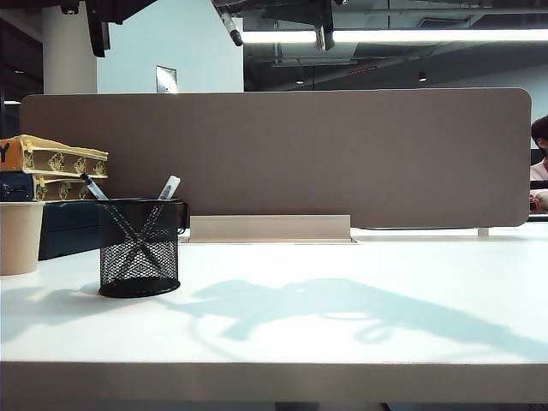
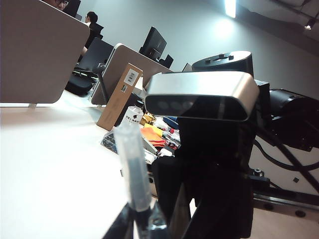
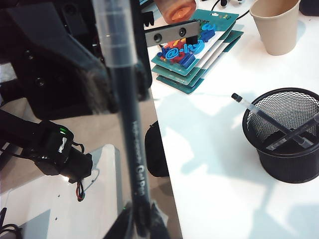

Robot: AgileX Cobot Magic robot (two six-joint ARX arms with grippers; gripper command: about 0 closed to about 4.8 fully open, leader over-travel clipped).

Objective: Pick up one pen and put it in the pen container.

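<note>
Nearest the exterior camera, the white table (image 1: 342, 342) carries only the arms' shadow; neither gripper shows in full, and the pen container (image 1: 139, 247) holds two crossed pens. From the left wrist, the left gripper (image 2: 142, 224) is clenched on a clear pen (image 2: 132, 164) rising straight from its tips. From the right wrist, the right gripper (image 3: 141, 226) clamps a dark pen (image 3: 127, 114) upright, the mesh cup well apart.
</note>
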